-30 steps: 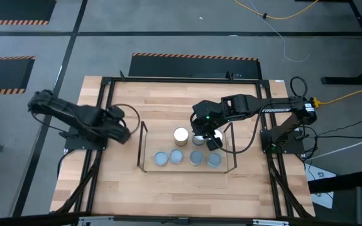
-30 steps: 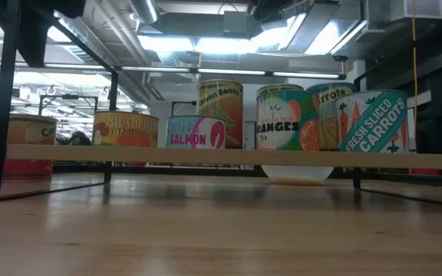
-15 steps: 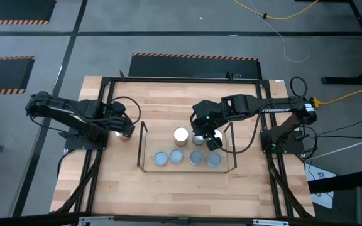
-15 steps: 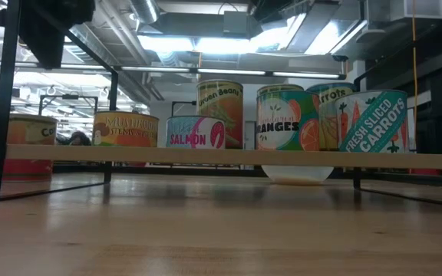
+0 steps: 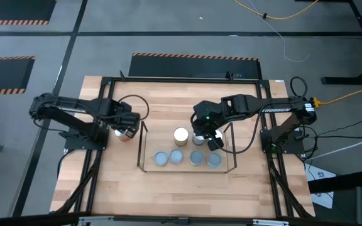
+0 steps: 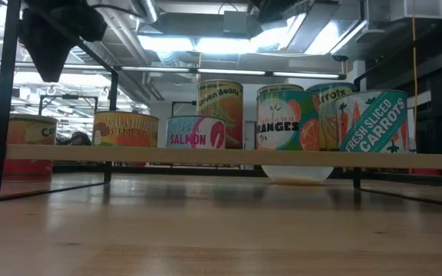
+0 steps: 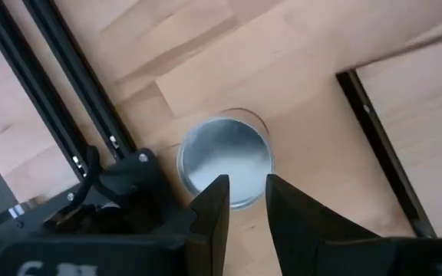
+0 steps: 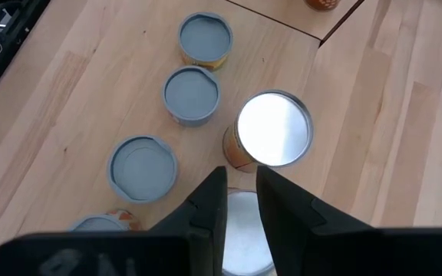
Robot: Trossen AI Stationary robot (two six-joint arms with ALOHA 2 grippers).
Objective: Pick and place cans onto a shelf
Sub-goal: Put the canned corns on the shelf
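The shelf [image 5: 144,145] is a low rack of black rods at mid table. Several cans stand on it: a front row of blue-grey tops [image 5: 176,156] and a taller shiny-topped can [image 5: 181,134] behind them. One more can [image 7: 225,157] stands on the table by the shelf's left end [image 5: 124,135]. My left gripper [image 7: 245,201] hovers just above that can, fingers close together. My right gripper [image 8: 240,198] is part open above the shelf's back row, over a pale round top [image 8: 244,230]. I cannot tell whether it touches that top.
The big black frame [image 5: 105,100] edges the table, and one rail runs close to the left can [image 7: 67,115]. In the low view the shelf's cans stand in a row [image 6: 196,132], with a pale dish [image 6: 298,175] on the table below them. Bare wood lies in front of the shelf.
My left gripper has gone toward the table's right edge, toward the shelf's left end, and a little down, uncovering the can that stands there. My right arm has kept still.
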